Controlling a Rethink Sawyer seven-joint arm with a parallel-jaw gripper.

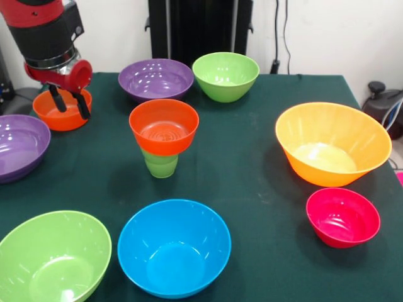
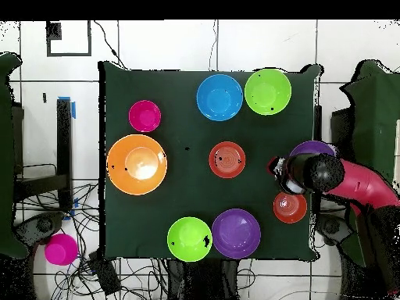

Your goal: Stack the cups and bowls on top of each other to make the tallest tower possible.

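Note:
A small orange-red bowl (image 1: 164,126) sits mouth up on the light-green cup (image 1: 160,165), forming a short tower (image 2: 227,159) mid-table. My gripper (image 1: 70,102) hangs open and empty at the table's left back, its black fingers (image 1: 82,104) in front of a second small orange-red bowl (image 1: 62,113). From overhead, the arm's head (image 2: 306,172) lies just beside that bowl (image 2: 290,207). Loose bowls: two purple (image 1: 156,78) (image 1: 19,146), two lime-green (image 1: 225,75) (image 1: 53,258), blue (image 1: 174,247), large orange (image 1: 332,143) and pink-red (image 1: 343,217).
All bowls stand mouth up on the dark green tablecloth (image 1: 252,176). One purple bowl (image 2: 312,146) is partly hidden under the arm in the overhead view. A pink round object (image 2: 61,249) lies on the floor off the table, among cables.

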